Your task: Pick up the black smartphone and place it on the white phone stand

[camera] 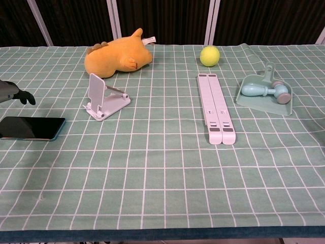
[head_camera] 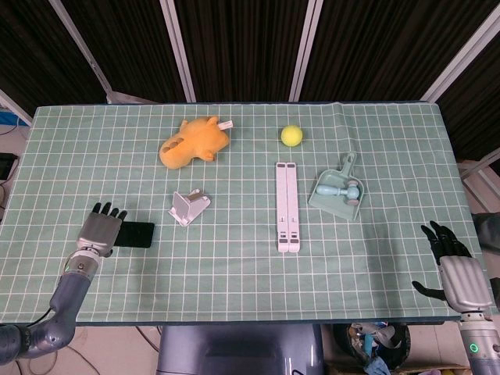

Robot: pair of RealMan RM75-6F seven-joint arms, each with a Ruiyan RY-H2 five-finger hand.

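head view shows the left hand [head_camera: 99, 232] over the left end of the black smartphone [head_camera: 134, 234], fingers spread and holding nothing. the phone lies flat near the table's left edge, bare cloth [head_camera: 234, 258] between it and the white phone stand [head_camera: 188, 208]. the right hand [head_camera: 457, 273] hangs off the near right corner, fingers loose.

Both hands [head_camera: 100, 232] [head_camera: 455, 273] empty, fingers apart

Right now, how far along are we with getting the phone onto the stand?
Nothing is done yet: the black smartphone lies flat on the table. In hand: the left hand hovers above its left end, fingers apart, not gripping. Left: grasp, lift, and set it on the empty white phone stand. The right hand sits idle at the table's edge.
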